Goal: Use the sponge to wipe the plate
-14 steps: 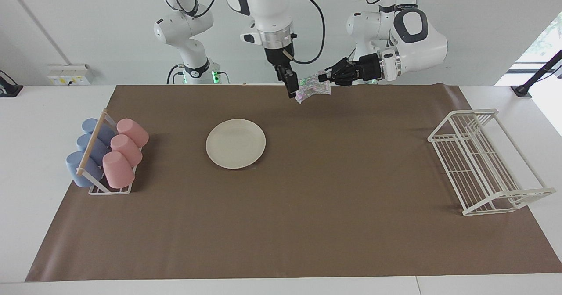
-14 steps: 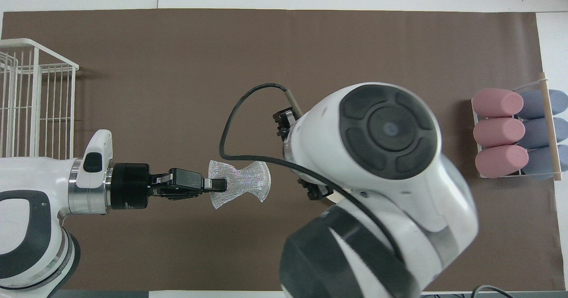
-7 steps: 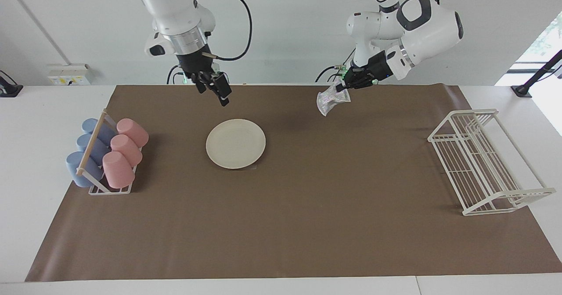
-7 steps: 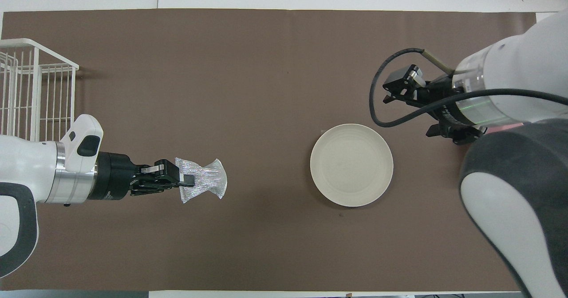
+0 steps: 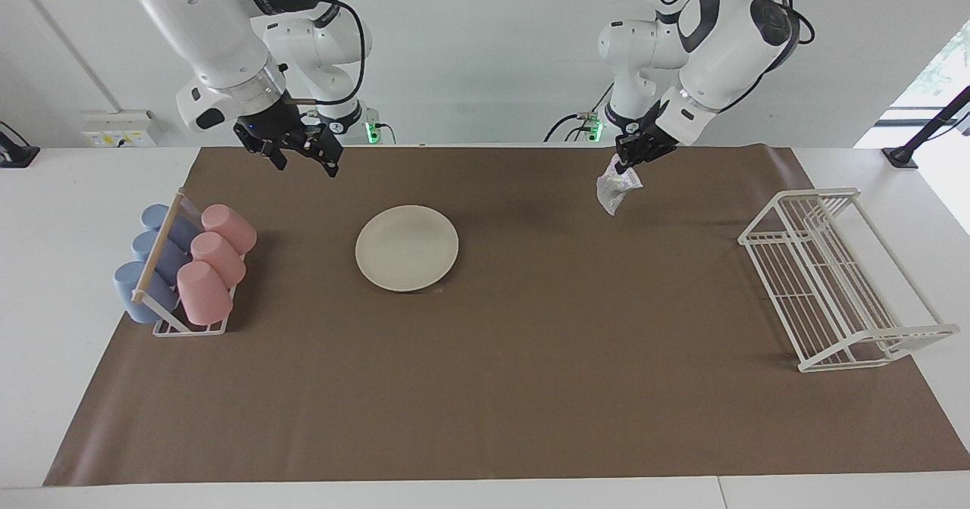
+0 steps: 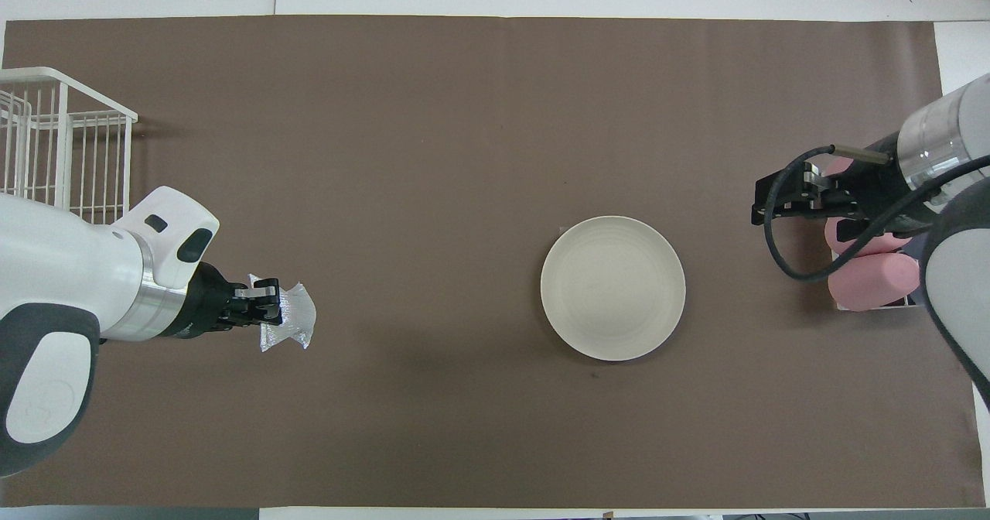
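Observation:
The cream-white plate (image 5: 407, 248) lies flat on the brown mat; it also shows in the overhead view (image 6: 612, 288). My left gripper (image 5: 626, 162) is shut on the silvery mesh sponge (image 5: 615, 189), which hangs from it in the air over bare mat, well toward the left arm's end from the plate. The overhead view shows the same left gripper (image 6: 272, 313) and sponge (image 6: 289, 328). My right gripper (image 5: 301, 154) is open and empty, raised over the mat between the plate and the cup rack; it also shows in the overhead view (image 6: 762, 205).
A rack of pink and blue cups (image 5: 186, 266) stands at the right arm's end of the mat, its cups (image 6: 872, 284) partly covered by the right arm in the overhead view. A white wire rack (image 5: 833, 282) stands at the left arm's end (image 6: 54, 148).
The right gripper has left the sponge and swung away to the cup rack's side, uncovering the plate. The left gripper has drawn the sponge back toward the left arm's end.

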